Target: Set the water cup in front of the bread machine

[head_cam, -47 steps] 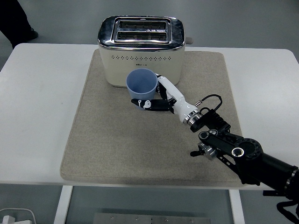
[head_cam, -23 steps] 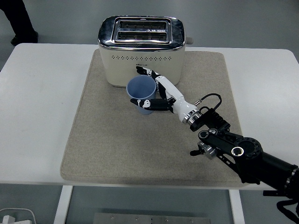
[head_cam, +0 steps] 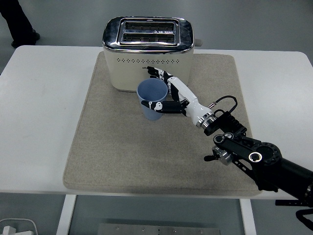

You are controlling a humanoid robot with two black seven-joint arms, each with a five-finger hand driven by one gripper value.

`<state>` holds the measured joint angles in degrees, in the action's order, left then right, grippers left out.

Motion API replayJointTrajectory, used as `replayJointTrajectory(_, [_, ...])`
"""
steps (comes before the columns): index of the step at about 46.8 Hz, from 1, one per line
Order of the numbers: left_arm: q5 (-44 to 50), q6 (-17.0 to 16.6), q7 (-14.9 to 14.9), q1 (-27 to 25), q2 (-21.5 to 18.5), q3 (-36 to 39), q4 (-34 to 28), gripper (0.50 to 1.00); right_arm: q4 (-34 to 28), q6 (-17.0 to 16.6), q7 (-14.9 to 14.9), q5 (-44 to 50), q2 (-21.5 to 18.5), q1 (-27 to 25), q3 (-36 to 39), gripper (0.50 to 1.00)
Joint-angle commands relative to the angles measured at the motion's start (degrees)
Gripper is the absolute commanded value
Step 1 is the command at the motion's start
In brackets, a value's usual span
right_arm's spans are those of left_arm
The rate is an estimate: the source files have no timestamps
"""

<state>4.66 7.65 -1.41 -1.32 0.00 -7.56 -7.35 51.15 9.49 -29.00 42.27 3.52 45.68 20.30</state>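
The blue water cup [head_cam: 152, 100] stands upright on the beige mat [head_cam: 107, 142], just in front of the cream and chrome bread machine [head_cam: 146, 49]. My right hand [head_cam: 152, 89] reaches in from the lower right and brackets the cup. Its fingers [head_cam: 157, 74] stretch out straight behind the rim, between cup and machine, and the thumb [head_cam: 157, 105] lies along the cup's near wall. The fingers are spread rather than wrapped, so the hand is open. Whether the thumb still touches the cup is unclear. My left arm is out of view.
The mat covers the middle of the white table [head_cam: 39, 98], with the bread machine at its far edge. A person's dark legs and shoe [head_cam: 19, 24] show at the top left, beyond the table. A small white object [head_cam: 17, 227] lies on the floor at the lower left.
The cup came down and slightly right onto the mat in front of the machine. My right hand's fingers unwrapped from it and now stretch out behind the rim.
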Motion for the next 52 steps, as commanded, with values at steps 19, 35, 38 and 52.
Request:
replayJointTrajectory(19, [0.0,0.0,0.0,0.0,0.0,0.0,0.05,0.999,10.63,-0.88,0.0,-0.08,12.39,-3.32,0.44,0.926])
replayJointTrajectory(35, [0.0,0.0,0.0,0.0,0.0,0.0,0.05,0.999,10.46,-2.99,-1.06,-0.08,20.12,-9.03,7.9,0.926])
replayJointTrajectory(38, [0.0,0.0,0.0,0.0,0.0,0.0,0.05,0.999,10.02,-3.25,-0.97,-0.08,21.18,-9.73,9.05,0.926])
replayJointTrajectory(52, [0.0,0.0,0.0,0.0,0.0,0.0,-0.03,0.999,2.82,-6.59,-0.44,-5.7,23.55,-9.38,12.13,0.926])
